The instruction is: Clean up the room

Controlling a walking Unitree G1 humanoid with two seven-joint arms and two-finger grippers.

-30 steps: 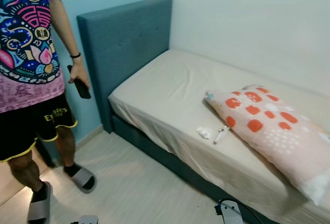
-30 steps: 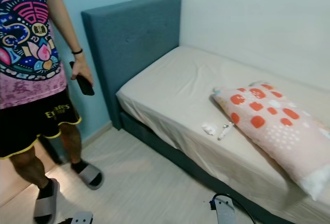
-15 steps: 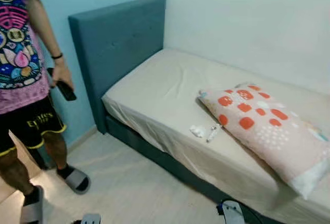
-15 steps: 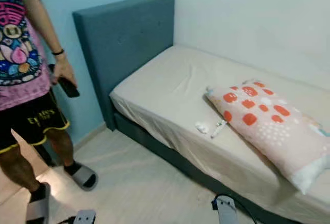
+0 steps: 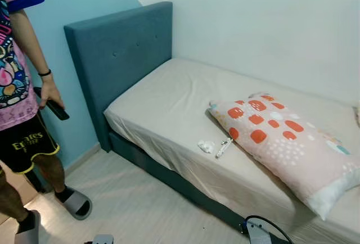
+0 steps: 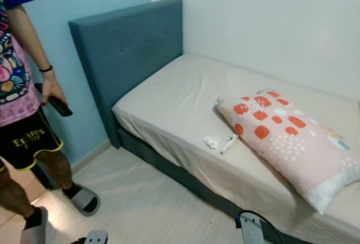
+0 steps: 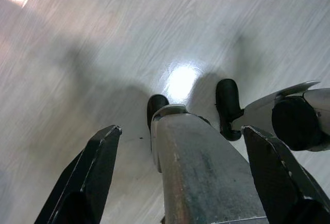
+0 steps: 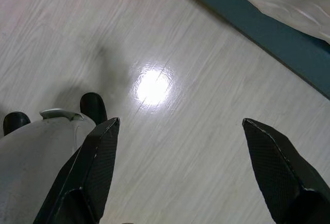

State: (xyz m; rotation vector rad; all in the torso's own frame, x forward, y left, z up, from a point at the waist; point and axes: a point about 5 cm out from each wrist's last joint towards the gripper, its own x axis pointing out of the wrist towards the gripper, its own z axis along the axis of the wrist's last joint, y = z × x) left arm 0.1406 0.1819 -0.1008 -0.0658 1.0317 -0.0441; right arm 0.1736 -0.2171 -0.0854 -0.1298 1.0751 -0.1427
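Both arms idle; left gripper (image 7: 180,182) & right gripper (image 8: 180,177) spread wide over floor (image 8: 170,146). Crumpled tissue (image 5: 206,146) + tube (image 5: 224,147) near bed (image 5: 169,103) front edge, beside pillow (image 5: 281,143).

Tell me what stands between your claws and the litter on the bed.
Nothing visible does. The crumpled tissue and small white tube lie on the open sheet near the bed's front edge, just left of the pillow. Both claws, left and right, hang open over bare floor.
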